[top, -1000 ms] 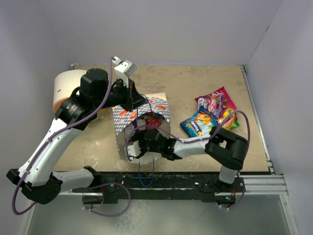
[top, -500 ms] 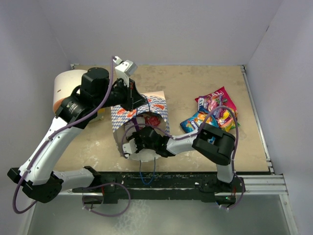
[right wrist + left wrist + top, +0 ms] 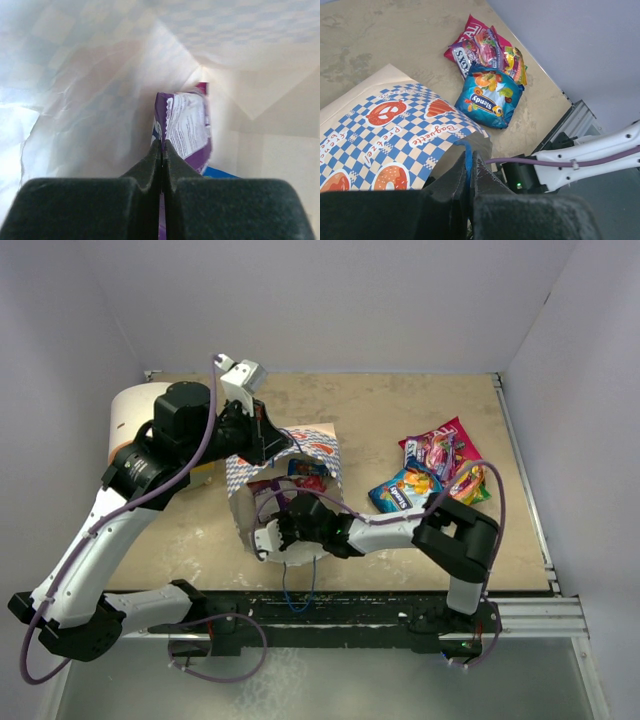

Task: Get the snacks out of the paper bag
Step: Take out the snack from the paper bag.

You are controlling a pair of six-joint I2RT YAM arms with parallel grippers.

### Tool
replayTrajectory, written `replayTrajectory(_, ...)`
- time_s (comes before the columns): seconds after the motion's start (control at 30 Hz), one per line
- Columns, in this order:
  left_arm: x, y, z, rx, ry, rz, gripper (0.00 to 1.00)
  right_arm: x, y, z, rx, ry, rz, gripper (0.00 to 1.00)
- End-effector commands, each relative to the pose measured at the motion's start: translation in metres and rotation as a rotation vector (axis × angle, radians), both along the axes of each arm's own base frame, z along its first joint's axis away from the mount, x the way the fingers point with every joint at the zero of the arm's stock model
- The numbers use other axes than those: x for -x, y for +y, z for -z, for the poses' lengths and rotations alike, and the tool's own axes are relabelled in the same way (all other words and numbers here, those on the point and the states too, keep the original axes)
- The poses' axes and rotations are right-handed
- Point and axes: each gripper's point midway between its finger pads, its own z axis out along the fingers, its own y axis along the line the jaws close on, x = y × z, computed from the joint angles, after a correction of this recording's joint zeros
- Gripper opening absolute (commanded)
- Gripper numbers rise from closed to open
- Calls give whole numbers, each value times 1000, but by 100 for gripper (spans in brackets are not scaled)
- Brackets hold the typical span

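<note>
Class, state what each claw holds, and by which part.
Left claw pinches the paper bag by its blue cord handle; right claw grips the purple packet by its lower edge.

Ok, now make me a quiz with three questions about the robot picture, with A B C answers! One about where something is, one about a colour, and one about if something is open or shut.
1. Where are the right jaws?
A) inside the paper bag
B) over the snack pile
C) at the table edge

2. What colour is the packet that the right jaws pinch?
A) yellow
B) green
C) purple

3. How are the left jaws?
A) wide open
B) shut on the bag's blue cord handle
C) shut on a blue packet

Answers:
1 A: the right wrist view shows cream bag walls all round.
2 C: purple foil sits between the closed jaws.
3 B: in the left wrist view the blue cord runs between the closed jaws.
</note>
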Motion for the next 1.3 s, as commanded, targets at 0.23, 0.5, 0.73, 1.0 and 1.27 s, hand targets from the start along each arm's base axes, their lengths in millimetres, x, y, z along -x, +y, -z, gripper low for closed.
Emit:
replayTrajectory(0.23, -10, 6, 5, -17, 15, -73, 0, 47, -16, -90, -206, 263, -7, 0)
replayTrajectory(0.5, -13, 2, 8, -8, 51, -75, 0, 79, -49, -161, -327, 494, 89, 0)
replayTrajectory(0.73, -15, 4, 8, -11, 62, -97, 0, 94, -86, -236, -452, 704, 282, 0)
replayTrajectory(1.0, -15, 10, 16, -15, 66, -129, 0, 90, -163, -315, -698, 781, 588, 0)
replayTrajectory(1.27, -9, 16, 17, -24, 77, -140, 0, 54, -256, -371, -1034, 663, 1017, 0)
